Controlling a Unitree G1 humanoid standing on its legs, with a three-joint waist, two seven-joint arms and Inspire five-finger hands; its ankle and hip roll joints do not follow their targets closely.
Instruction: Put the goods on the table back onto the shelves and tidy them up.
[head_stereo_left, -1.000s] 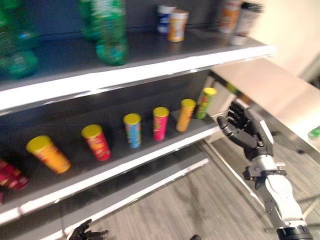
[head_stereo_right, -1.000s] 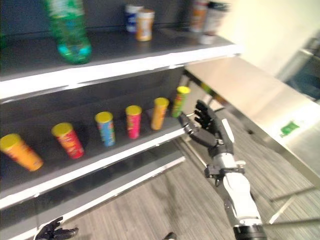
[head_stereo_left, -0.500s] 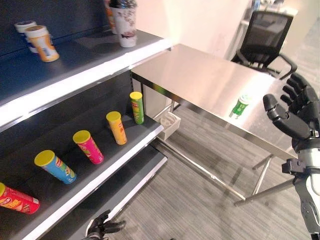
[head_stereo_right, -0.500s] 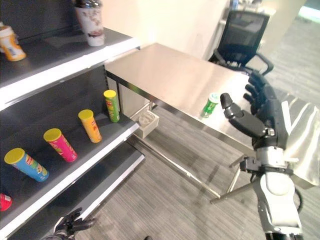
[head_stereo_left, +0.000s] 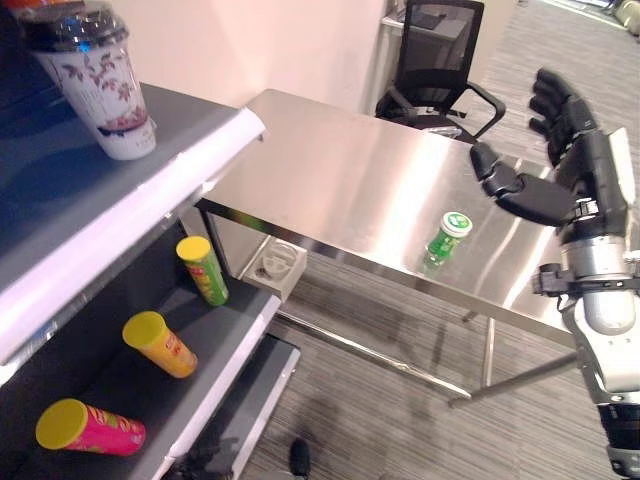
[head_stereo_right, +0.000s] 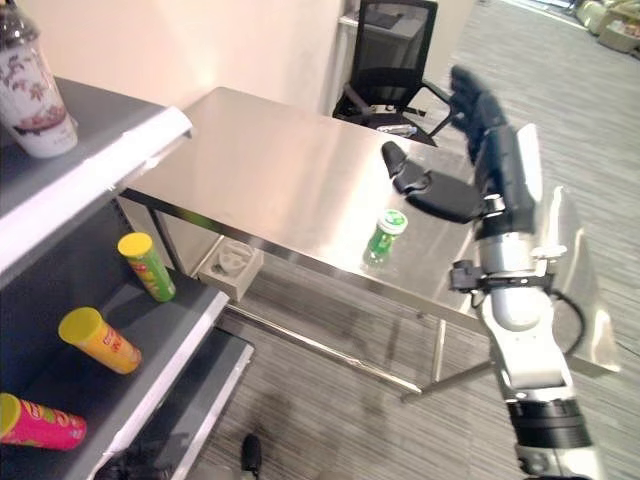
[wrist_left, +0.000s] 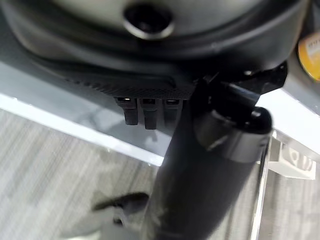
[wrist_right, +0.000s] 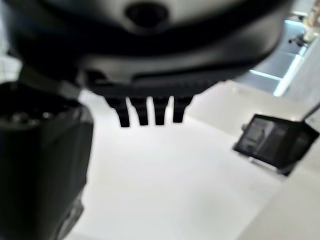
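A small green bottle (head_stereo_left: 444, 238) with a pale green cap stands upright on the steel table (head_stereo_left: 330, 165), near its front edge. My right hand (head_stereo_left: 572, 172) is raised in the air to the right of the bottle and above it, open, with straight fingers (wrist_right: 149, 113) and the thumb spread; it holds nothing. My left hand (wrist_left: 210, 165) hangs low by the foot of the shelves, open and empty, with its short straight fingers (wrist_left: 145, 112) showing in the left wrist view.
The dark shelves (head_stereo_left: 230, 135) stand at the left: a patterned lidded cup (head_stereo_left: 95, 85) on top, green (head_stereo_left: 203, 270), yellow (head_stereo_left: 160, 344) and pink (head_stereo_left: 90, 427) tube cans standing below. A white box stands under the table. A black office chair (head_stereo_left: 435, 60) stands behind.
The camera has swung right, so the shelves slid left and the table with the bottle came to the middle. My right hand has risen and stays open.
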